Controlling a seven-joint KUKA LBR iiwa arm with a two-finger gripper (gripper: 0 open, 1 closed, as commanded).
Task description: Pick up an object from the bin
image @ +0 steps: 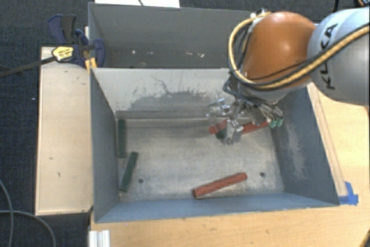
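Arm: reaches in from the right; we note an orange cover (pixel 277 43) over the wrist and yellow cables (pixel 241 73) looped round it
Gripper (pixel 233 131): low inside the bin (pixel 173 43), in its right half, nearer the back wall than the front wall, pointing down
Fingers: drawn together on a red stick (pixel 257 126), which we see poking out on both sides of them
Red stick: roughly level, running left to right, its right end toward the right wall; we cannot tell whether it rests on the floor or hangs just off it
Second red stick (pixel 220 185): flat on the floor close to the front wall, right of the middle, slightly slanted, well apart from the gripper
Green stick (pixel 121 137): along the left wall, about midway from back to front
Tilted green stick (pixel 128 170): near the front left corner, leaning off the wall line, just beside the first; we cannot tell if they touch
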